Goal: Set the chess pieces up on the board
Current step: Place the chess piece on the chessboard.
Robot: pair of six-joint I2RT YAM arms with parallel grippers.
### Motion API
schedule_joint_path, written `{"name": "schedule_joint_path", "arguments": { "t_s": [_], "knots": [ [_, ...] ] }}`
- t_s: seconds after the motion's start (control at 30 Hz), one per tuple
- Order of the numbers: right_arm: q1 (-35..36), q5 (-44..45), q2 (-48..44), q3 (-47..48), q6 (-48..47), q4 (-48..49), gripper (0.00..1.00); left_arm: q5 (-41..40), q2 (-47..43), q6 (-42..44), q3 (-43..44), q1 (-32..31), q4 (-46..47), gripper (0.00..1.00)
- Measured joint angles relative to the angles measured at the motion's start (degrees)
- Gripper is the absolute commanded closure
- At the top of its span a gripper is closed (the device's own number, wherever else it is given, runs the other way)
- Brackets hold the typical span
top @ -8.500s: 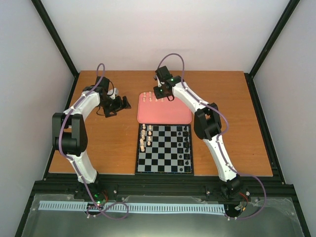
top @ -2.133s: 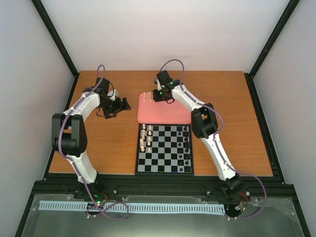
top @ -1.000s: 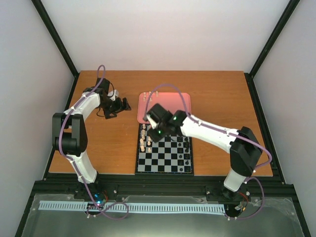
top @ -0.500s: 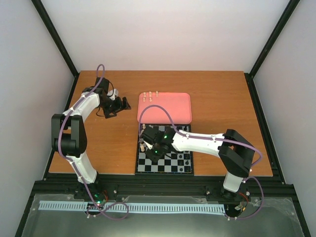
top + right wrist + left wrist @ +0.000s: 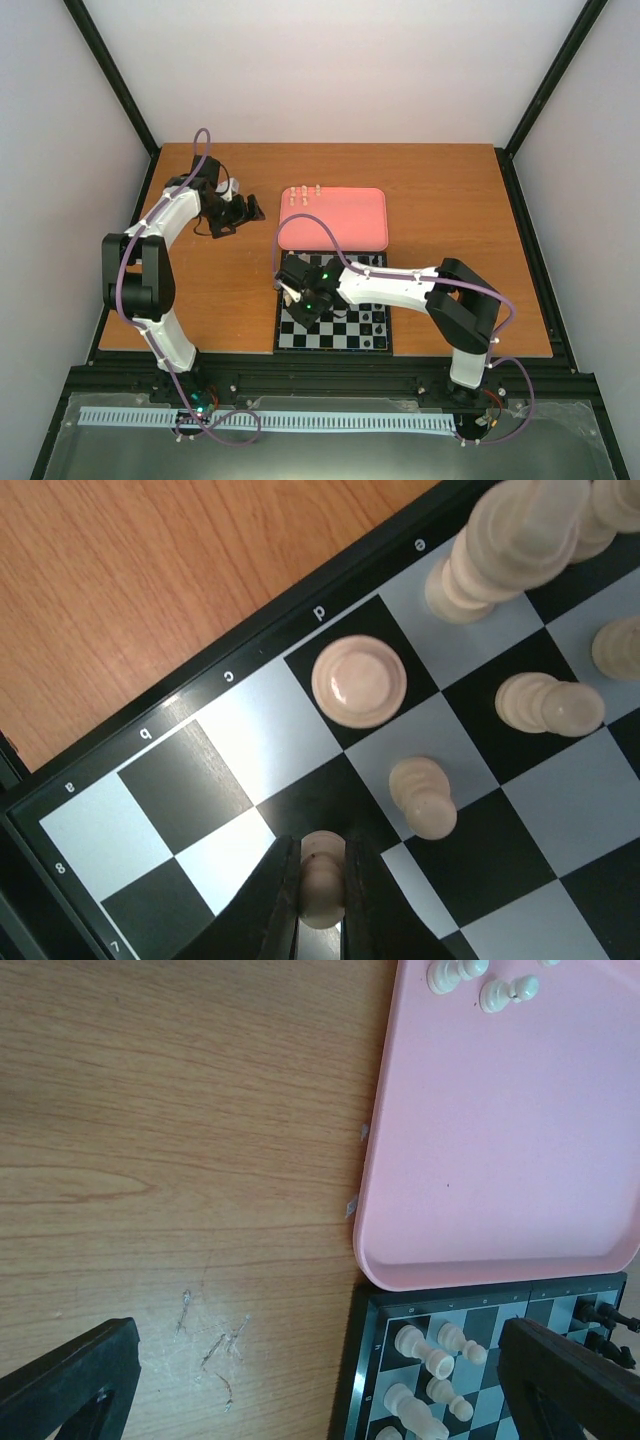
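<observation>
**State.** The right fingers (image 5: 283,905) are clenched on a small pale piece (image 5: 322,880) and hold it low over the board (image 5: 180,770), near the lettered edge. The fingers hide the square beneath, so contact between base and board cannot be confirmed. Other chess pieces (image 5: 360,680) stand ahead of these fingers and to their right: a broad one on the edge square marked d, a pawn just beyond the fingertips, and taller ones further off.

The left fingers (image 5: 75,1385) are released, wide apart and empty over the bare surface (image 5: 150,1110). The pink tray (image 5: 500,1160), carrying a few pale pieces, lies ahead of them and to their right.

**Probable step.** Seating the held piece on its square.

**Hazards.**
- Releasing before the base is flat: the piece topples or rolls.
- Releasing over a line between squares: the piece stands misplaced.
- Spreading or withdrawing towards the nearby pawn: a finger knocks it over.
- Lifting away at a tilt: the piece drags with a finger.
</observation>
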Motion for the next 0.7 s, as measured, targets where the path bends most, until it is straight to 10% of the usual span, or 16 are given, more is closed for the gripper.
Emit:
{"name": "schedule_joint_path", "arguments": {
  "t_s": [0.7],
  "knots": [
    [0.04,-1.31,1.86,1.2,-2.14,0.2,0.88,0.11,-0.02,-0.02,0.0,0.0,0.37,0.0]
  ]
}}
